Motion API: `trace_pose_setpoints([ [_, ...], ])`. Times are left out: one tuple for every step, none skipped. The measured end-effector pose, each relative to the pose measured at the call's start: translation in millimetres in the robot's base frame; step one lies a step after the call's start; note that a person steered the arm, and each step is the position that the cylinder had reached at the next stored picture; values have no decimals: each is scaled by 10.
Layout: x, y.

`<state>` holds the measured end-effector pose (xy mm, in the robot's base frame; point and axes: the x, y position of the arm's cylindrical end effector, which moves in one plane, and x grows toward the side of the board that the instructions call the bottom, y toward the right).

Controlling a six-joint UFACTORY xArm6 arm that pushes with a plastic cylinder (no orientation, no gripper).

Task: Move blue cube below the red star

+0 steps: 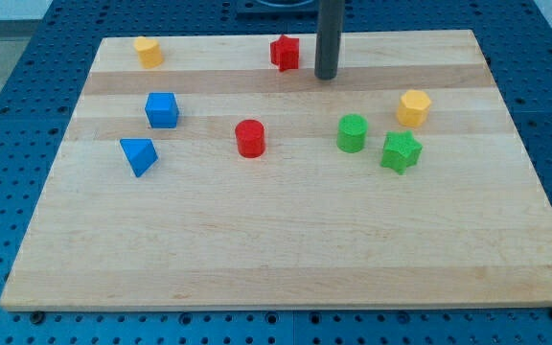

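The blue cube (162,109) sits on the wooden board at the view's left. The red star (285,52) lies near the board's top edge, a little left of centre. My tip (326,76) rests on the board just right of the red star and slightly below it, far to the right of the blue cube. It touches no block.
A blue triangular block (139,155) lies below the blue cube. A red cylinder (250,138) stands mid-board. A green cylinder (352,133), a green star (401,151) and a yellow hexagonal block (414,108) sit at the right. A yellow block (148,51) is at the top left.
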<state>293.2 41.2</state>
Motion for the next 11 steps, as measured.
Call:
trace_pose_setpoints([
  [69, -586],
  [84, -1224],
  [85, -1889],
  [175, -2382],
  [438, -2668],
  [741, -2716],
  [791, -2577],
  [716, -2331],
  [564, -2125],
  [474, -1830],
  [450, -1484],
])
